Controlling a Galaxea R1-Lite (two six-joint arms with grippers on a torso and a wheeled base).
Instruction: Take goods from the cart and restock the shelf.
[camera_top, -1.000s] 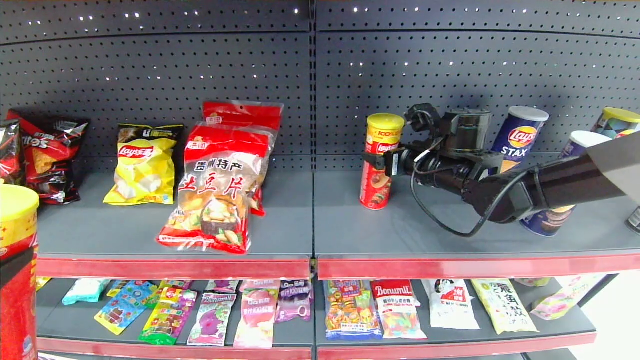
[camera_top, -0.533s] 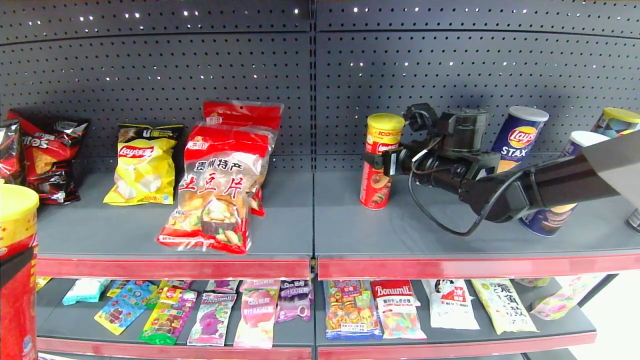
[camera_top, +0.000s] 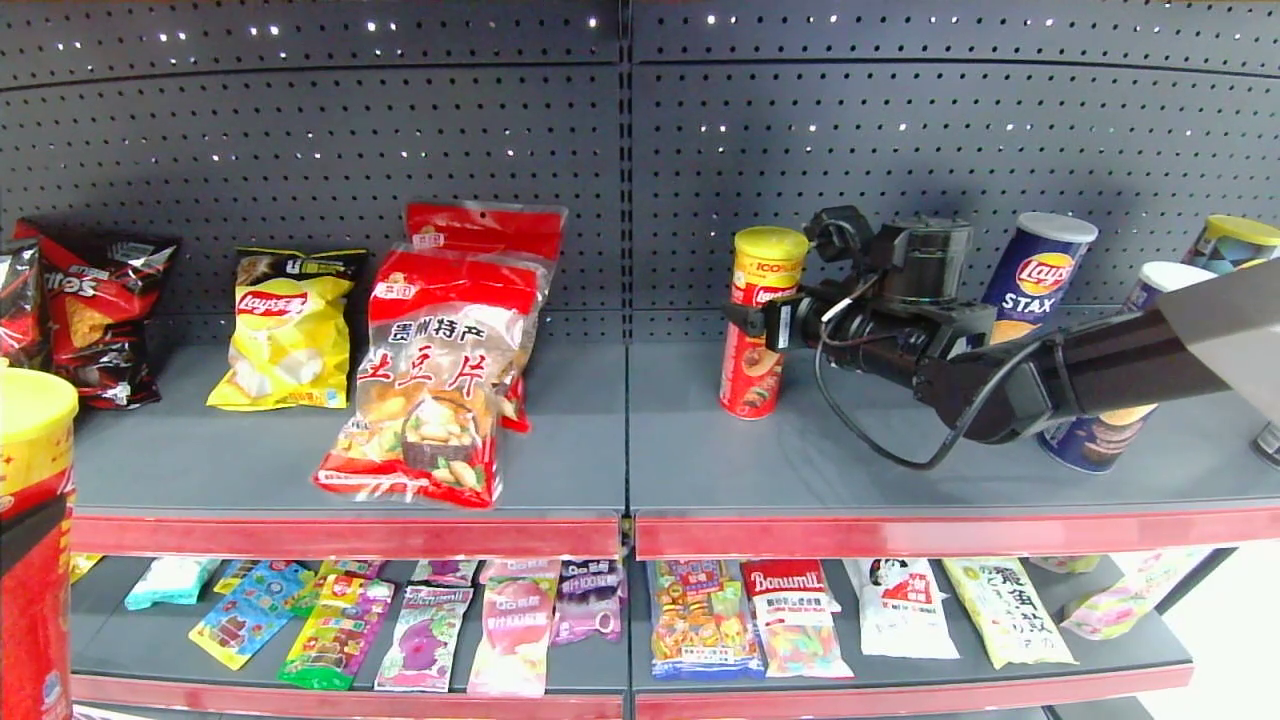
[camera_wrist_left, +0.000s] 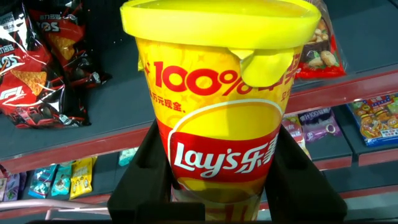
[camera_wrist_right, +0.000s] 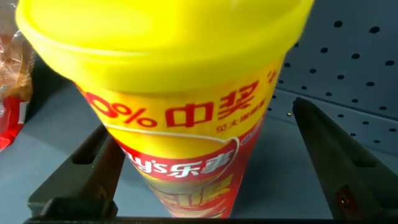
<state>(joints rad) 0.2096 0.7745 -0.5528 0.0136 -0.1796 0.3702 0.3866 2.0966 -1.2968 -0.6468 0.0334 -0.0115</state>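
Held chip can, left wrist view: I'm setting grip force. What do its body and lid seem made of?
The held chip can has a body that looks like paperboard under a glossy printed wrap, going by its sheen; not certain. Its lid is probably smooth yellow plastic: moulded rim and pull tab.

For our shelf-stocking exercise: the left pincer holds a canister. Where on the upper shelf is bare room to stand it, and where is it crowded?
Bare board lies between the red snack bag and the shelved canister, and along the front edge before the yellow chip bag. Crowded: the right end, around the blue cans.
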